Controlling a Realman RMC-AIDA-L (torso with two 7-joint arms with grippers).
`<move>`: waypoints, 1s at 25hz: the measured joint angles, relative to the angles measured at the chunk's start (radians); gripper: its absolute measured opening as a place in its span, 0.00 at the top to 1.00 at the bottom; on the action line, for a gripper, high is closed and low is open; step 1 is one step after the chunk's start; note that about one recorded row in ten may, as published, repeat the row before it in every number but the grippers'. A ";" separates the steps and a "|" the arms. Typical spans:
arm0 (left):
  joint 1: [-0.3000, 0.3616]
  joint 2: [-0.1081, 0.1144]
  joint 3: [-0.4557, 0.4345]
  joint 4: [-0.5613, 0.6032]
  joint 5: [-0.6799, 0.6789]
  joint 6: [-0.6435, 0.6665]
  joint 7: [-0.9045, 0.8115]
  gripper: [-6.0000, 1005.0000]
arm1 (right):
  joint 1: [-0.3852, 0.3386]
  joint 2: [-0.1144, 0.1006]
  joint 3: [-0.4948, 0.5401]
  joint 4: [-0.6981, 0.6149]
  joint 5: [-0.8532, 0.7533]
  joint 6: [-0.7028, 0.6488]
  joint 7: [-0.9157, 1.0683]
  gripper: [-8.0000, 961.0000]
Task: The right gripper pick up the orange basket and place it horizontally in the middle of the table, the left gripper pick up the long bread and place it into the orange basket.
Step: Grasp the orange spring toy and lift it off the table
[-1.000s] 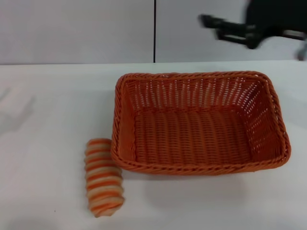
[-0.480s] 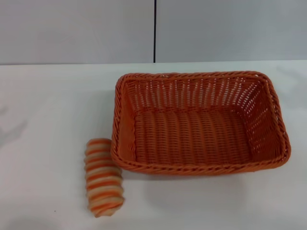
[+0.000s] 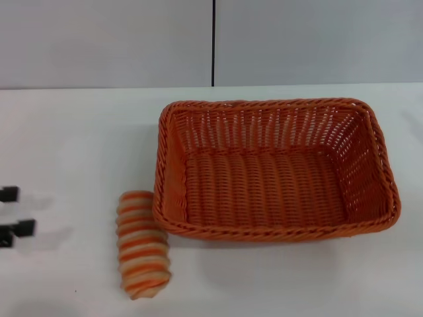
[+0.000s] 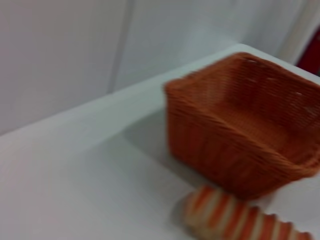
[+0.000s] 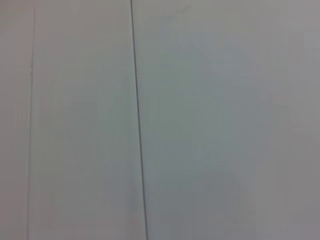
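Note:
The orange basket lies empty with its long side across the white table, a little right of centre. The long bread, striped tan and orange, lies on the table against the basket's near-left corner. My left gripper pokes in at the left edge, well left of the bread, open with nothing between its two black fingertips. The left wrist view shows the basket with the bread in front of it. My right gripper is out of view.
A grey wall with a dark vertical seam stands behind the table's far edge. The right wrist view shows only that wall. Bare tabletop lies between the left gripper and the bread.
The right arm, seen at the upper right one second ago, has left the view. The left gripper's fingertips have come in at the left edge. Basket and bread have not moved.

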 joint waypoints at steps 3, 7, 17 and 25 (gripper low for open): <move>-0.002 -0.034 0.008 0.005 0.012 0.017 0.040 0.23 | 0.002 0.000 0.009 0.027 0.021 -0.035 0.000 0.40; 0.006 -0.087 0.013 -0.007 0.016 0.039 0.123 0.24 | 0.000 0.001 0.011 0.038 0.024 -0.065 0.005 0.40; 0.017 -0.132 0.021 -0.102 0.058 0.052 0.243 0.28 | -0.002 0.001 0.011 0.080 0.045 -0.109 0.010 0.40; 0.005 -0.135 0.029 -0.229 0.062 0.029 0.310 0.30 | 0.003 0.000 0.010 0.102 0.046 -0.121 0.007 0.40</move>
